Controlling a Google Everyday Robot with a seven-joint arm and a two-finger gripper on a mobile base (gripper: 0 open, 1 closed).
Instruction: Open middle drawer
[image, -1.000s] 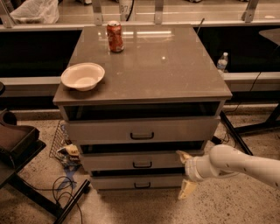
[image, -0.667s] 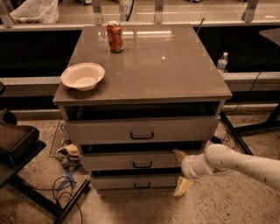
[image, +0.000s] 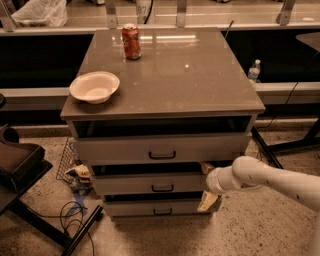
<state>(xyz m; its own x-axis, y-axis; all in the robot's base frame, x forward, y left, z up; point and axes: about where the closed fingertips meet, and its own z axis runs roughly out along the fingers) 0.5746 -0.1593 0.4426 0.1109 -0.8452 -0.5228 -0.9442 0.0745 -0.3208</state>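
The middle drawer (image: 135, 184) is the grey front between two others in the cabinet under the table, with a small black handle (image: 162, 188) at its centre. It sits nearly flush with the drawers above and below it. My gripper (image: 206, 185) is at the right end of this drawer front, coming in from the right on a white arm. It is open, with one cream fingertip (image: 207, 168) above the front's top edge and the other (image: 208, 202) below it. The gripper is well right of the handle.
A white bowl (image: 94, 87) and a red can (image: 131, 41) stand on the table top (image: 185, 75). The top drawer (image: 120, 150) and bottom drawer (image: 130, 209) are shut. A dark chair (image: 20, 165), cables and clutter lie on the floor at left; a bottle (image: 254, 70) stands behind right.
The gripper has moved a little left, closer in against the right end of the middle drawer front. The drawers have not moved.
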